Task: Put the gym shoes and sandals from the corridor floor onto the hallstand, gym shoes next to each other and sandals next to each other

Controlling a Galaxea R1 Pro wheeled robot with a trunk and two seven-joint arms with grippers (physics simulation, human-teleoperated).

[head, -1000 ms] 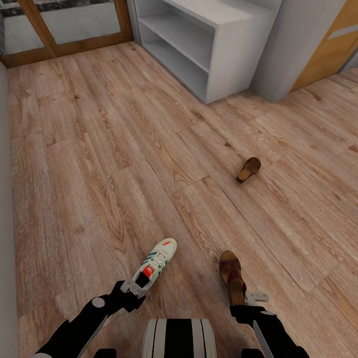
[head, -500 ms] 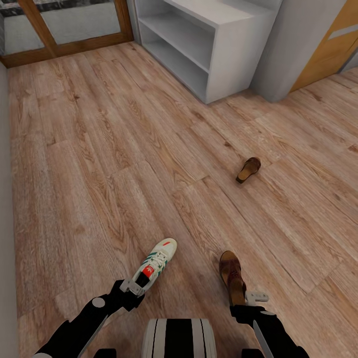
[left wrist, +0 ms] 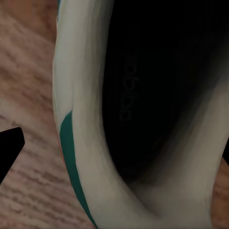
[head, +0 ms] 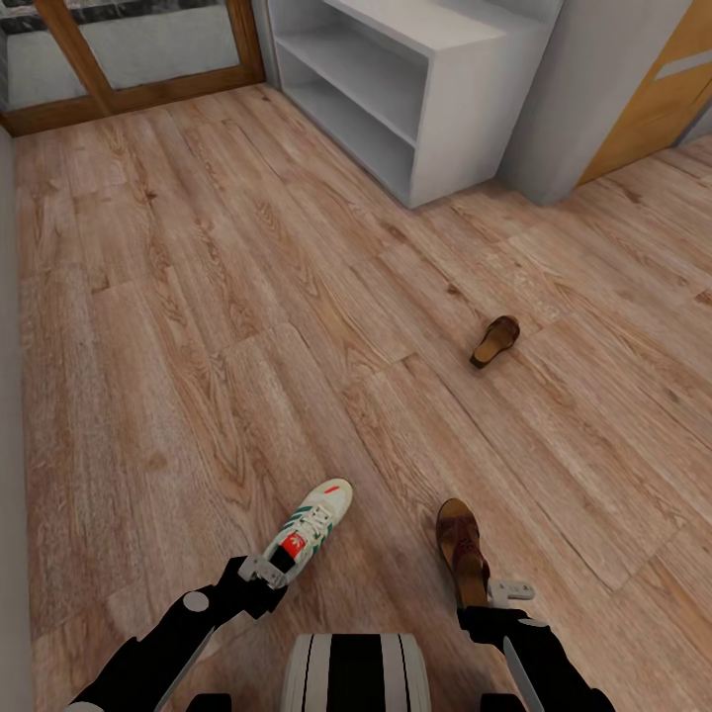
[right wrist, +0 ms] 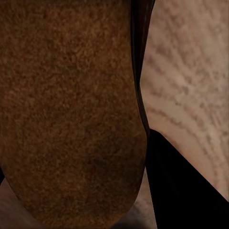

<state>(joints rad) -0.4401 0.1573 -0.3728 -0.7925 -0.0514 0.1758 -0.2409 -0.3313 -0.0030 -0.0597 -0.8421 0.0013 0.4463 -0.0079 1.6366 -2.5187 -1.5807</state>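
Note:
One white gym shoe point(head: 309, 524) with green stripes and a red tongue patch points away from me, and my left gripper point(head: 265, 572) is open around its heel. In the left wrist view the shoe's dark opening point(left wrist: 143, 95) sits between the black fingertips point(left wrist: 9, 148). My right gripper point(head: 491, 591) is shut on the rear of a brown sandal point(head: 461, 549), whose brown surface point(right wrist: 71, 109) lies against a black finger point(right wrist: 186, 191). The other sandal point(head: 495, 339) lies alone on the wood-plank corridor floor point(head: 198, 346), further ahead to the right.
A white two-tier open bench point(head: 435, 109) stands at the back; the frame cuts off its upper part, so I cannot tell whether it is the hallstand. A wood-framed glass door point(head: 148, 59) is back left, a grey wall corner point(head: 583, 109) and an orange door point(head: 663, 89) back right.
The whole picture has shifted very slightly, so the camera moved. The right gripper keeps its hold; the gym shoe's toe sits a touch lower.

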